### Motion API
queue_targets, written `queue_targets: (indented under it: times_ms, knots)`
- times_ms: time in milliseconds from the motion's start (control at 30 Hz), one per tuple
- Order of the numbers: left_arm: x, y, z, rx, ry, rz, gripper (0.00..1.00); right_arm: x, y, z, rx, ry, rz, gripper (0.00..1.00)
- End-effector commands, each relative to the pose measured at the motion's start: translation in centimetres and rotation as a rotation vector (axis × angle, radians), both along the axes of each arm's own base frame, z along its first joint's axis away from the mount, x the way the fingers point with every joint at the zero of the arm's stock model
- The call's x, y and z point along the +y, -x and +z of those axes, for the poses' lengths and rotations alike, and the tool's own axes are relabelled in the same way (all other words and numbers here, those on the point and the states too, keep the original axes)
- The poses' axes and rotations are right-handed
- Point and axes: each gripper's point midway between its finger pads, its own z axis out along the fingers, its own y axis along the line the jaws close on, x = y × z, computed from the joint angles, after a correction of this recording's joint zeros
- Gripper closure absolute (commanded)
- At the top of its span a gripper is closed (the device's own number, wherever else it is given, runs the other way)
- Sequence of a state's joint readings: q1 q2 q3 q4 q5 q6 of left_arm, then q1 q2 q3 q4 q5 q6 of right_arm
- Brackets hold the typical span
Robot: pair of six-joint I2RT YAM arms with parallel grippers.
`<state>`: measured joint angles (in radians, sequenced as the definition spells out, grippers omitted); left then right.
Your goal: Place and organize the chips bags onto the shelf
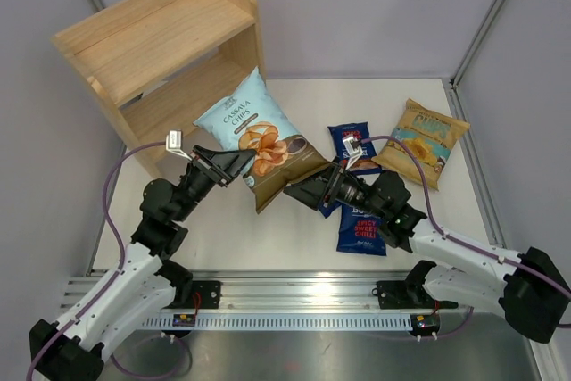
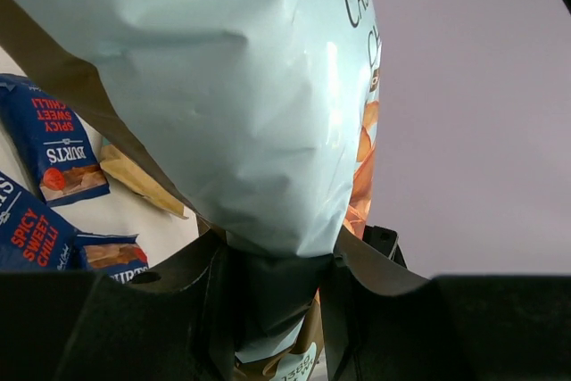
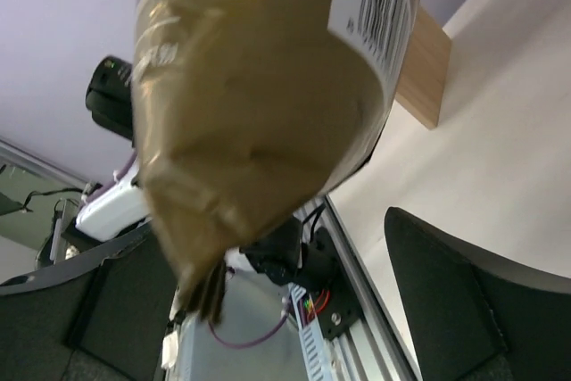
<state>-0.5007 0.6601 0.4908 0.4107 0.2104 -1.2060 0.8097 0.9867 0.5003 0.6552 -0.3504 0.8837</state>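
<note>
Left gripper (image 1: 237, 165): clenched on the Cassava Chips bag (image 1: 252, 122), which was held up just in front of the shelf (image 1: 152, 37).
Right gripper (image 1: 301, 190): fingers were spread around the bag's olive corner; contact was unclear.
Dark blue bags (image 1: 360, 229): were partly hidden under the right arm (image 1: 446, 247).
Tan bag (image 1: 421, 140): lay far right.

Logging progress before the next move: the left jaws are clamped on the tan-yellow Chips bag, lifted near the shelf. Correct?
Wrong bag. The left jaws are clamped on the pale blue Cassava Chips bag, lifted near the shelf; the left wrist view shows its lettering. The tan-yellow Chips bag lies on the table.
</note>
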Motion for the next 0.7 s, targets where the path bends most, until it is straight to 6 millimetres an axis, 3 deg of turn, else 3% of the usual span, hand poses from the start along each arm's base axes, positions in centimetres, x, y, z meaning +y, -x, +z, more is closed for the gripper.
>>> queue_targets:
  times_ms: [0, 33, 167, 433, 667]
  knots:
    - [1.4, 1.0, 4.9, -0.116, 0.123, 0.039, 0.78, 0.8, -1.4, 5.9, -0.164, -0.146, -0.075, 0.02]
    - [1.4, 1.2, 4.8, -0.111, 0.131, 0.035, 0.78, 1.0, -1.5, 6.9, -0.182, -0.171, -0.075, 0.02]
    - [1.5, 1.8, 4.7, -0.115, 0.15, 0.022, 0.78, 2.2, -3.2, 6.5, -0.146, -0.201, -0.124, 0.02]
    - [0.7, 1.8, 2.6, -0.089, 0.082, -0.003, 0.79, 2.7, -2.9, 9.4, -0.189, -0.332, -0.104, 0.03]
    - [-0.5, 2.5, 1.6, -0.122, -0.034, -0.068, 0.78, 2.7, -3.6, 8.8, -0.196, -0.288, -0.14, 0.06]
